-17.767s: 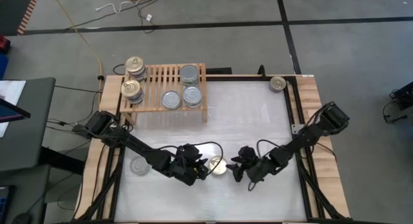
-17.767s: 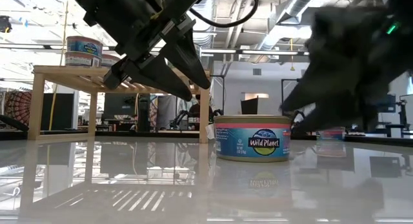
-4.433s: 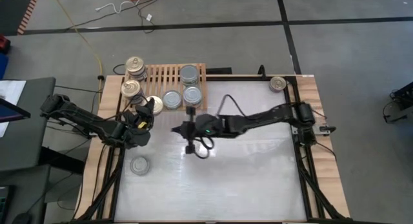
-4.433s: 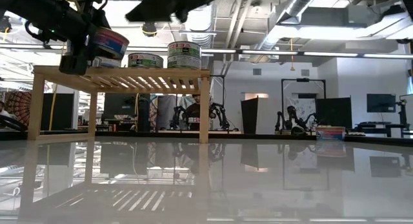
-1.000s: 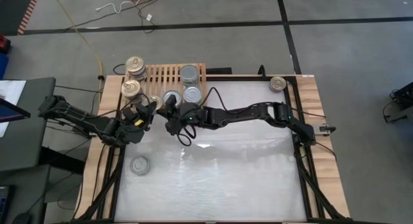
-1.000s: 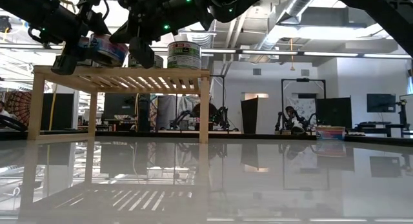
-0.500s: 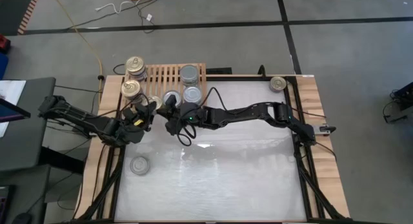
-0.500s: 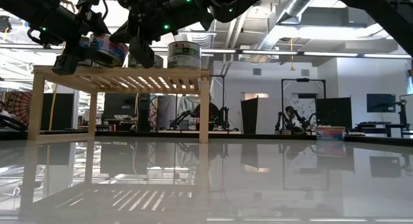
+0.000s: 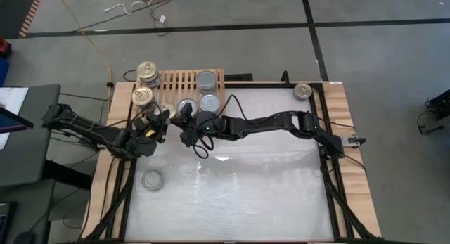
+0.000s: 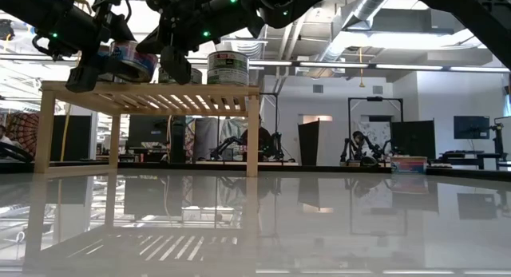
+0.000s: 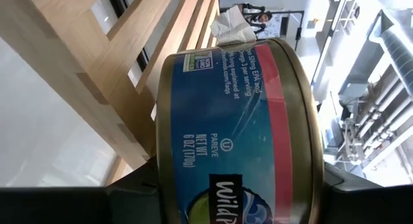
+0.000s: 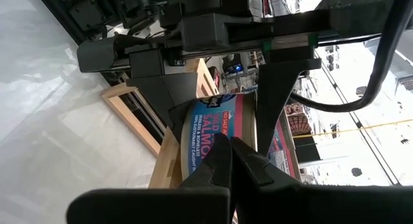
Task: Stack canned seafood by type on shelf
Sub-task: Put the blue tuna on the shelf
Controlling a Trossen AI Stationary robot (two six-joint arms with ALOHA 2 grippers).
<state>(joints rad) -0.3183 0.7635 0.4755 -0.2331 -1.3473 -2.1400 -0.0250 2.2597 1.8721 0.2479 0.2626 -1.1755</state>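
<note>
— Holding anything, the left gripper (image 9: 159,121)?

— Yes. Its jaws pinch a blue-and-red can (image 11: 239,130) by the sides, tilted, at the near left edge of the shelf (image 9: 173,86). In the low view the same can (image 10: 132,61) sits just above the shelf's top slats (image 10: 152,89).

— And the right gripper (image 9: 184,119)?

— Reaching across from the right side of the table (image 9: 267,188), jaws pressed together, holding nothing. Its tips are right beside the held can; the right wrist view shows the closed fingers (image 12: 229,156) against that can's label.

— Where are the other cans?

— Two gold-topped stacks (image 9: 147,71) stand at the shelf's left end, one behind the other. Silver-topped cans (image 9: 205,81) sit toward its right end. One silver-topped can (image 9: 151,180) lies on the table near the left edge, and a gold-topped can (image 9: 303,91) sits at the far right corner.
</note>
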